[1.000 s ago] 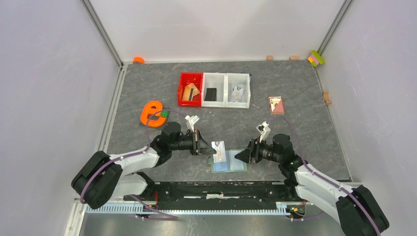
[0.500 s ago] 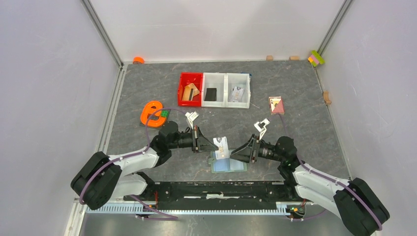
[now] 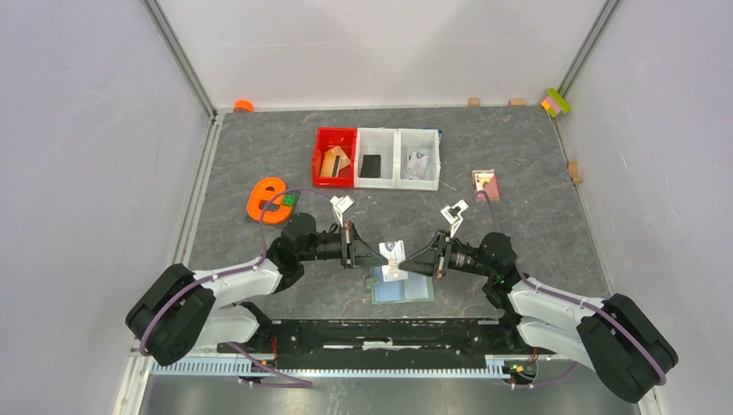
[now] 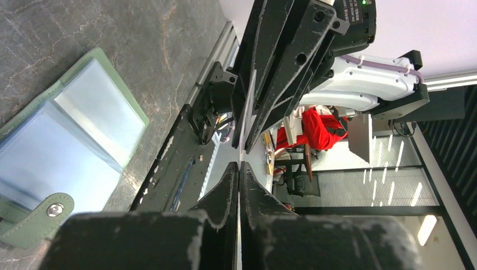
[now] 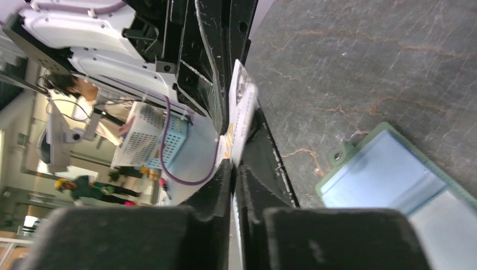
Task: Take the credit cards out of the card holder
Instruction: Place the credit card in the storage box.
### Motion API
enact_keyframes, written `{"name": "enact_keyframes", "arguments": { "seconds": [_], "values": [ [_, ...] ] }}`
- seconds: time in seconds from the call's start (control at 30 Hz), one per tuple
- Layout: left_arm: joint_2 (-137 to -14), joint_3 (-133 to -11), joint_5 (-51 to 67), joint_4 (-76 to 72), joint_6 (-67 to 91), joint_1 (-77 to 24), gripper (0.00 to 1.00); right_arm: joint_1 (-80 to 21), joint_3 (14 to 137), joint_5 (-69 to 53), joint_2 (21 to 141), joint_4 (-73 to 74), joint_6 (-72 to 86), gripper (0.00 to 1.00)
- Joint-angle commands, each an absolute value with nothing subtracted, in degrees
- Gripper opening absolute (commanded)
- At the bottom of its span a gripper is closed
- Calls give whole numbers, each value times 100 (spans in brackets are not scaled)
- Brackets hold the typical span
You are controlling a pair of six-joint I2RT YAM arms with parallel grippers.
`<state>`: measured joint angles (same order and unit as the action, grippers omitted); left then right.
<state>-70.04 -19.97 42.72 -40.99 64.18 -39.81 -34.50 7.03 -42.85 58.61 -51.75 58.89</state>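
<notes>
One card (image 3: 393, 252) pinched from two sides over the open card holder (image 3: 406, 292)
The card holder lay flat well below the fingertips. The left gripper (image 3: 379, 254) was clamped tight on one card edge, the right gripper (image 3: 407, 258) nipped the opposite edge; if both pulled, or one released early, the card could bend or drop.
</notes>
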Motion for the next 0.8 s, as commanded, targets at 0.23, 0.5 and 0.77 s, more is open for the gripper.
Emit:
{"name": "enact_keyframes", "arguments": {
  "seconds": [0.23,0.5,0.77],
  "values": [
    [-6626,-2601,3590,-1819,5390,-4025,53,-3111,1910,-3423,5955,-2437,4339,0],
    [-6001,-2985,2350,805,4255,-4043,67,-2496,3587,-1787,6612,-402,2751,0],
    [-5216,-2986,1183,1985,3857,-4046,68,-2334,5228,-972,8011,-26,2302,0]
  ]
}}
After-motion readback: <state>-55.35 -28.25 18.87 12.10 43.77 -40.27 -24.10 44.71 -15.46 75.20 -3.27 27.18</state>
